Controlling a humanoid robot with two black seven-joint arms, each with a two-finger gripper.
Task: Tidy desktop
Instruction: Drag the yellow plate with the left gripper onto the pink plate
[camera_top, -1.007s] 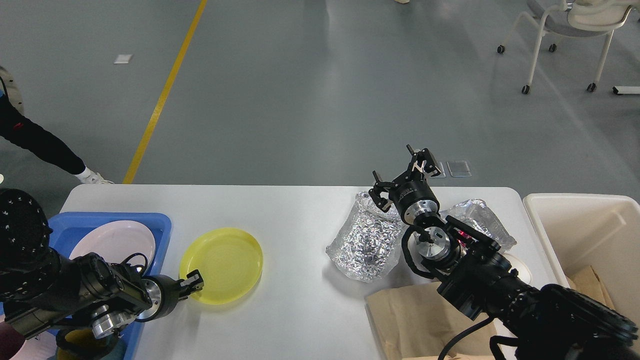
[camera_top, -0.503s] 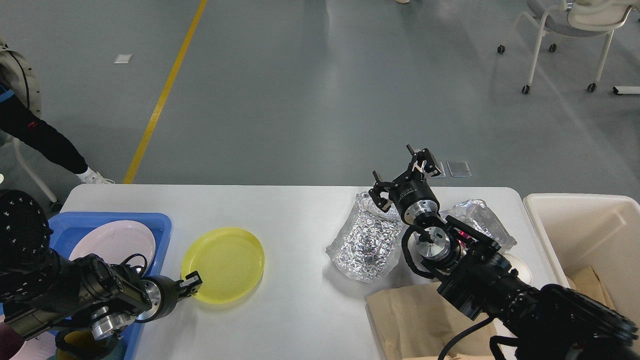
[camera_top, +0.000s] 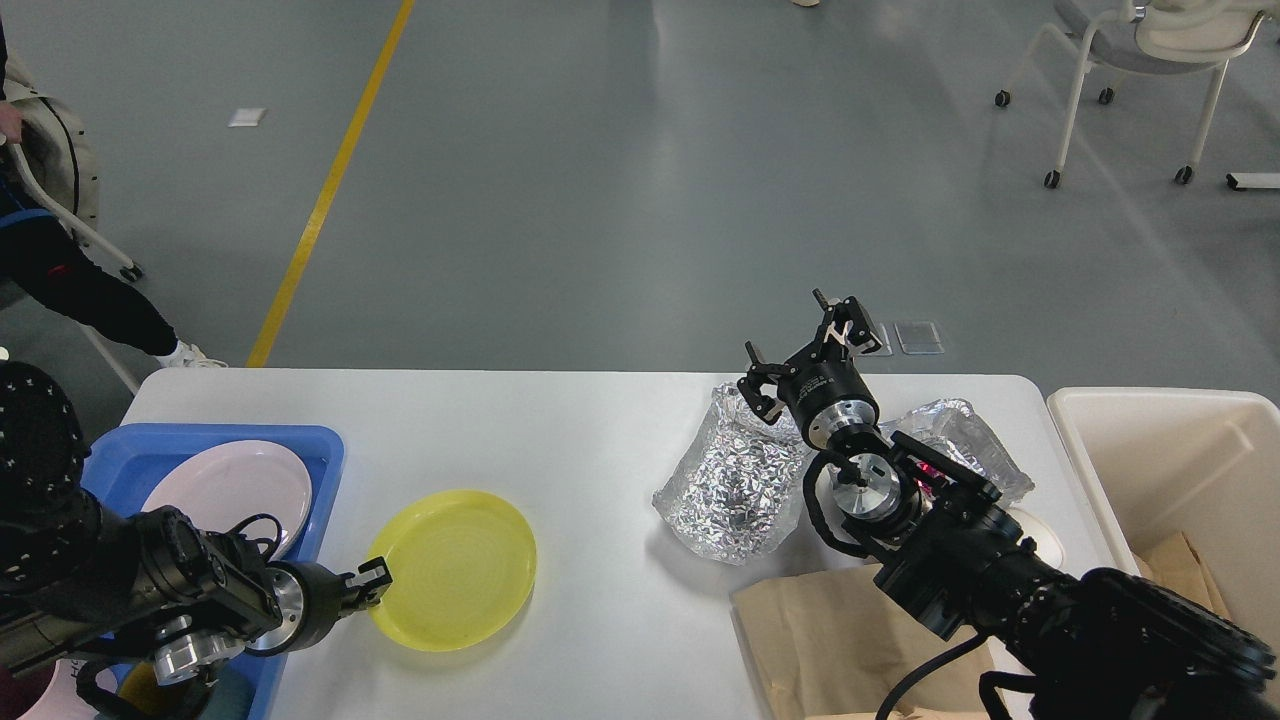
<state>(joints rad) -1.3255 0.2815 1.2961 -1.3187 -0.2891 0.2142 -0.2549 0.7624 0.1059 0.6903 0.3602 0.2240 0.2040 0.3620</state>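
Two grippers show. The left gripper (camera_top: 368, 588) pinches the rim of the yellow plate (camera_top: 452, 570), which lies on the desktop (camera_top: 580, 440). The right gripper (camera_top: 808, 350) hangs wide open and empty above the foil (camera_top: 735, 485). The right arm hides part of a brown bag (camera_top: 830, 640). No writing is readable.

Grey floor (camera_top: 640, 180) (yellow line (camera_top: 325, 190)), wheeled chair (camera_top: 1140, 60) far right.
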